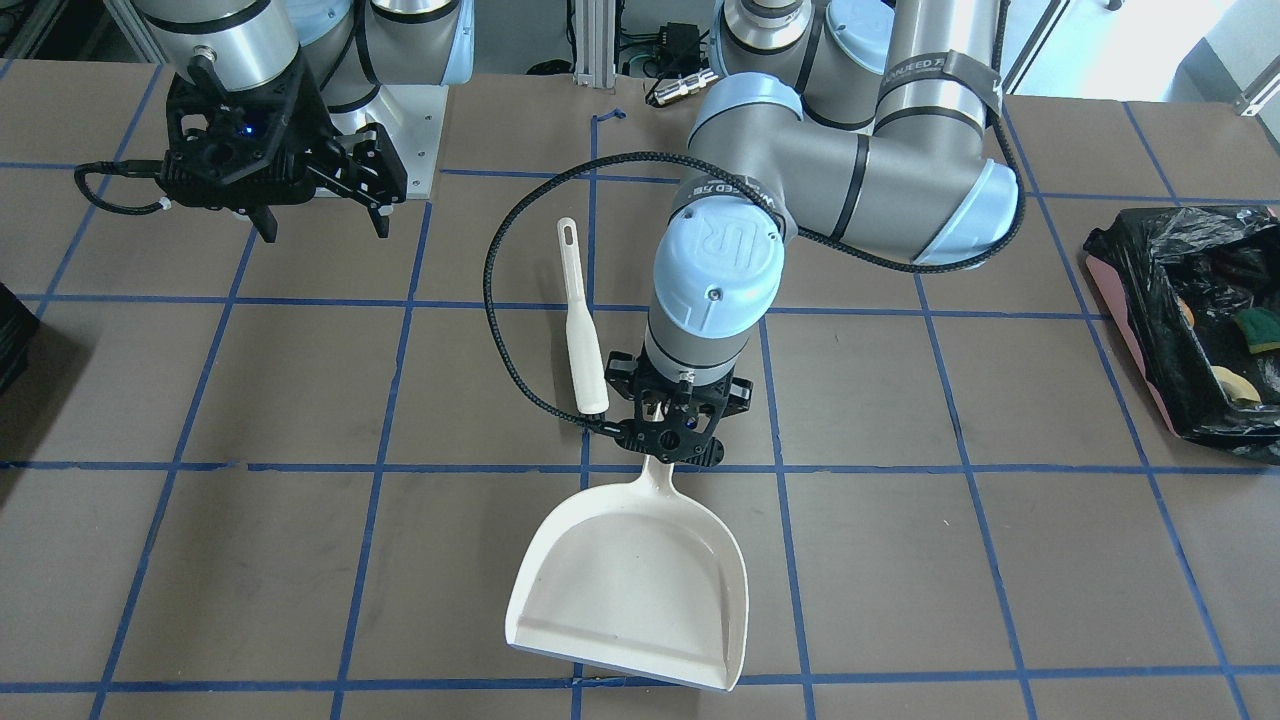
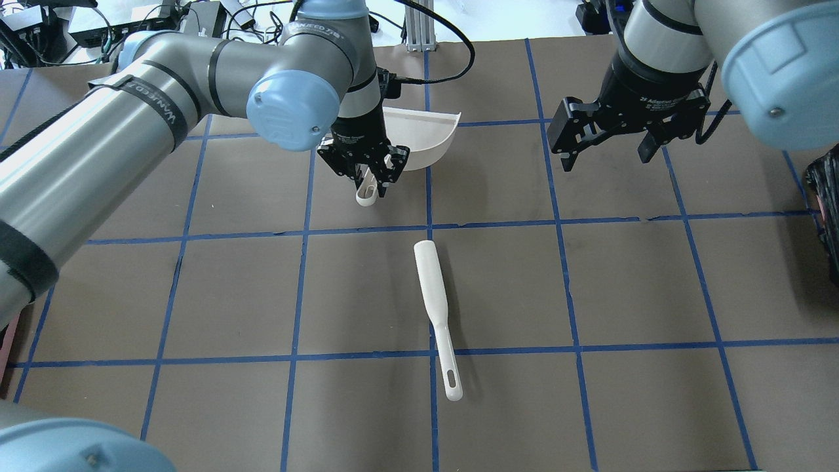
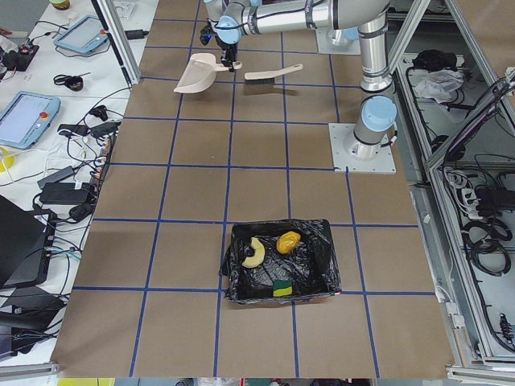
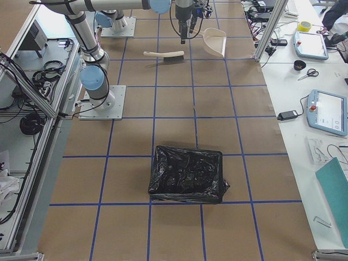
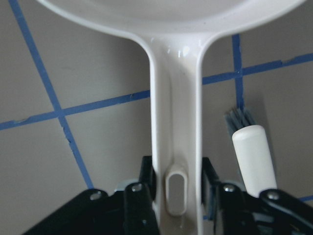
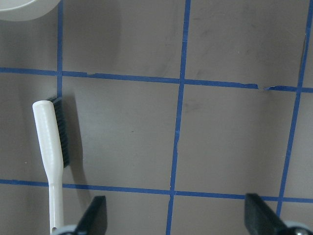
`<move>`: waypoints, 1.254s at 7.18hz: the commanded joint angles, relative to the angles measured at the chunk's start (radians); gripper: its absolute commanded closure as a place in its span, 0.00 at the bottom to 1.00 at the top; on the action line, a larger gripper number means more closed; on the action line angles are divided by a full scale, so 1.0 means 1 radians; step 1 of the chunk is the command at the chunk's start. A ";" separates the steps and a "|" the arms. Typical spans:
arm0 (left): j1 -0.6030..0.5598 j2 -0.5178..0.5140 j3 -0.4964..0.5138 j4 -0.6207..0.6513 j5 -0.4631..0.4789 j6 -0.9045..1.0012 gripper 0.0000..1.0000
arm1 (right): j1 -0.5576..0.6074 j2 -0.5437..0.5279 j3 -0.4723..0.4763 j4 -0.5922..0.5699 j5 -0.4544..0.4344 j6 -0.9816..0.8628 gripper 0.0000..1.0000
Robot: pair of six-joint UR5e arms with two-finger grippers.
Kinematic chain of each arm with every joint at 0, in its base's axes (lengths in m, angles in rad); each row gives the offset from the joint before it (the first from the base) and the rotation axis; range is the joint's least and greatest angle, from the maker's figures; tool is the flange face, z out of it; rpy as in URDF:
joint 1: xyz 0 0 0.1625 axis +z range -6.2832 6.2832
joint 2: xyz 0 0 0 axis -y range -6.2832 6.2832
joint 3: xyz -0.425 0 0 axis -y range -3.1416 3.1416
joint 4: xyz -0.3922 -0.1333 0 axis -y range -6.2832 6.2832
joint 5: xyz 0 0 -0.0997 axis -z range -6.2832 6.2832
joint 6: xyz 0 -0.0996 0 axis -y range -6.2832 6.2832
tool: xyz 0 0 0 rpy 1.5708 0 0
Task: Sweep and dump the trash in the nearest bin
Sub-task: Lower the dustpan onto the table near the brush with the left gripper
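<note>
My left gripper is shut on the handle of the white dustpan, whose scoop is empty; the wrist view shows a finger on each side of the handle. The white brush lies on the table beside it. My right gripper is open and empty above the table, apart from the brush. The pinkish bin with its black bag stands far off on my left side. In it lie the orange-brown lump, the pale-yellow peel and the yellow sponge wedge.
A second black-bagged bin stands at the table's other end, on my right side; its edge shows in the overhead view. Brown table with a blue tape grid. The left arm's cable loops over the brush.
</note>
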 commanded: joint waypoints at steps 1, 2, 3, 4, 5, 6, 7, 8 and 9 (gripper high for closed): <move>-0.043 -0.053 0.007 0.074 -0.015 -0.094 1.00 | 0.000 -0.001 0.001 -0.001 0.000 0.000 0.00; -0.063 -0.071 0.009 0.092 -0.013 -0.122 1.00 | 0.000 -0.001 0.001 -0.001 0.000 -0.001 0.00; -0.071 -0.073 0.010 0.092 -0.013 -0.135 1.00 | 0.000 -0.002 0.001 -0.001 0.000 -0.004 0.00; -0.086 -0.082 0.006 0.091 -0.015 -0.174 1.00 | 0.001 -0.002 0.002 -0.001 0.000 -0.004 0.00; -0.104 -0.090 0.004 0.091 -0.015 -0.179 1.00 | 0.002 -0.004 0.002 -0.001 0.000 -0.004 0.00; -0.106 -0.095 0.004 0.092 -0.015 -0.179 1.00 | 0.002 -0.004 0.002 -0.001 0.000 -0.004 0.00; -0.107 -0.096 0.004 0.092 -0.015 -0.179 1.00 | 0.002 -0.004 0.004 -0.001 0.000 -0.006 0.00; -0.110 -0.096 0.004 0.092 -0.015 -0.179 1.00 | 0.002 -0.004 0.004 -0.001 0.002 -0.006 0.00; -0.111 -0.096 0.004 0.094 -0.036 -0.184 1.00 | 0.002 -0.004 0.004 -0.001 0.000 -0.006 0.00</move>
